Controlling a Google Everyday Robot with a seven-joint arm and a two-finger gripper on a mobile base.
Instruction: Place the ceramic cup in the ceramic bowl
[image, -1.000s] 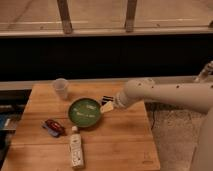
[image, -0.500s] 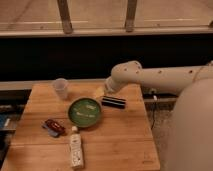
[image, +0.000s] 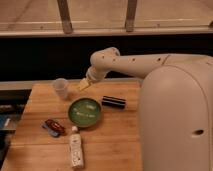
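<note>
The small, pale, handleless ceramic cup (image: 60, 88) stands upright on the wooden table (image: 120, 137), left of centre in the frame. The gripper (image: 84, 84) hangs just to its right at similar height; whether it is parted or closed I cannot tell. The round green ceramic bowl (image: 82, 116) lies directly below the gripper, so the reach runs leftward.

On the wooden table (image: 117, 142) the small pale ceramic cup (image: 61, 88) stands back left, the gripper (image: 83, 84) just right of it. The round green ceramic bowl (image: 85, 112) sits before both, a black cylinder (image: 114, 102) to its right, a white plastic bottle (image: 76, 147) in front, and a red packet (image: 54, 127) front-left.
</note>
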